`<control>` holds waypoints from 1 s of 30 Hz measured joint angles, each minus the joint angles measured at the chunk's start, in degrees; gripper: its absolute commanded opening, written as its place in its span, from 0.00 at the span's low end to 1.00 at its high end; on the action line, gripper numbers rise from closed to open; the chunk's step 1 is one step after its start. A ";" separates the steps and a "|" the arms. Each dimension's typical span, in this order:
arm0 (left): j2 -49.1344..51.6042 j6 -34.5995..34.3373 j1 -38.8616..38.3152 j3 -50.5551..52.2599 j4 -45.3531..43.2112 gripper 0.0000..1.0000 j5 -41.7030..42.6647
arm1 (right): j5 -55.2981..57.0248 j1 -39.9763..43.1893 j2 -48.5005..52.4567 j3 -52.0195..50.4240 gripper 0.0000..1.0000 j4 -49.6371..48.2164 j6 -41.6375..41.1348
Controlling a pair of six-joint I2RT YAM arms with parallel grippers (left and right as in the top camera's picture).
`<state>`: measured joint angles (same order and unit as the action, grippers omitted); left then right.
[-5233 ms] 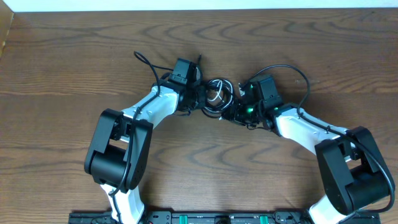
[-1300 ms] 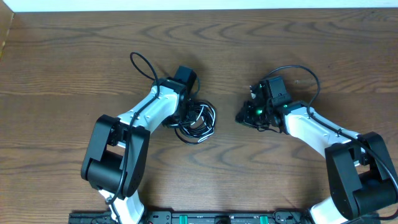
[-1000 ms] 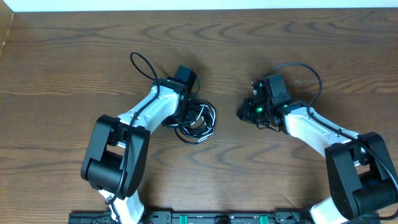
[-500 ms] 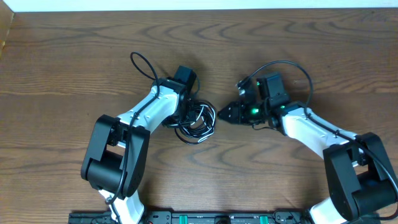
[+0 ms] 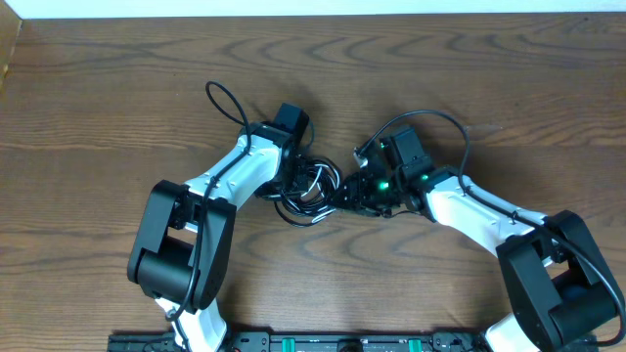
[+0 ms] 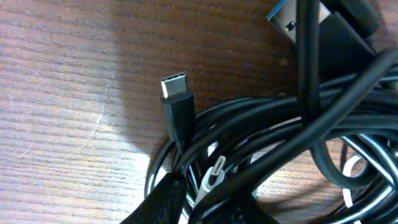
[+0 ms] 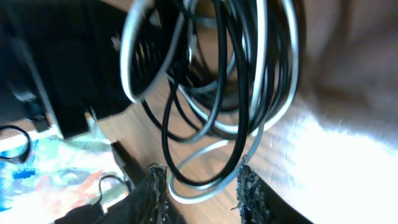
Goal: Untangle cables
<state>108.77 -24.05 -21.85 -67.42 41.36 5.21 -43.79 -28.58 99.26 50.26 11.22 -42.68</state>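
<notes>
The cables [image 5: 313,192] lie bunched in a tangled coil on the wooden table between the two arms. My left gripper [image 5: 290,180] is at the coil's left side. In the left wrist view its fingers [image 6: 205,200] are partly open around several black strands [image 6: 280,143], with a white plug [image 6: 214,177] between them. A black USB-C plug [image 6: 175,93] sticks out above. My right gripper [image 5: 344,194] touches the coil's right edge. In the right wrist view its fingers [image 7: 202,186] are open, and black and white loops [image 7: 230,81] hang between the tips.
Thick black arm wires [image 5: 445,119] loop above the left wrist [image 5: 223,98] and the right wrist. The arm bases stand at the front left [image 5: 181,244] and front right [image 5: 558,279]. A black rail [image 5: 313,342] runs along the front edge.
The left gripper earlier dragged the coil from the centre toward the left. In the last second the right gripper swung left to the coil's right edge. The left arm and coil stayed still.
</notes>
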 measured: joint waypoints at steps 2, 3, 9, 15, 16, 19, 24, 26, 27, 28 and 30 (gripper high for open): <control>0.00 0.13 -0.02 0.00 -0.07 0.26 0.00 | -0.02 -0.59 0.00 0.00 0.37 1.14 -2.34; 0.00 0.09 -0.02 0.00 -0.07 0.26 0.00 | -0.13 -0.68 0.00 0.00 0.37 1.38 -3.21; 0.00 0.11 -0.02 0.00 -0.02 0.26 0.00 | 2.36 -2.93 0.00 0.00 0.35 1.29 -12.66; 0.00 0.11 0.00 0.00 -0.02 0.26 0.24 | 7.50 -5.51 0.00 0.00 0.26 -2.71 -24.04; 0.00 0.11 0.00 0.00 -0.02 0.26 0.28 | 8.07 -5.79 0.00 0.00 0.25 -3.67 -25.44; 0.02 0.11 0.02 0.02 -0.04 0.26 0.44 | 9.35 -6.40 0.00 -0.02 0.22 -7.67 -28.70; 0.04 0.11 0.04 0.02 -0.04 0.26 0.46 | 10.40 -6.54 0.00 0.00 0.20 -10.91 -30.91; 0.04 0.11 0.04 0.02 -0.04 0.26 0.46 | 10.51 -6.54 0.00 0.00 0.20 -10.95 -31.50; 0.04 0.11 0.04 0.02 -0.04 0.26 0.46 | 10.60 -6.54 0.00 0.00 0.20 -10.97 -31.61; 0.04 0.11 0.04 0.02 -0.04 0.26 0.46 | 10.64 -6.54 0.00 0.00 0.20 -10.99 -31.69; 0.04 0.11 0.04 0.02 -0.04 0.26 0.46 | 10.64 -6.47 0.00 0.00 0.24 -10.95 -31.65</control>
<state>108.81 -23.94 -21.80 -67.40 41.32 5.67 -33.15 -35.05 99.26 50.26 0.27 -74.32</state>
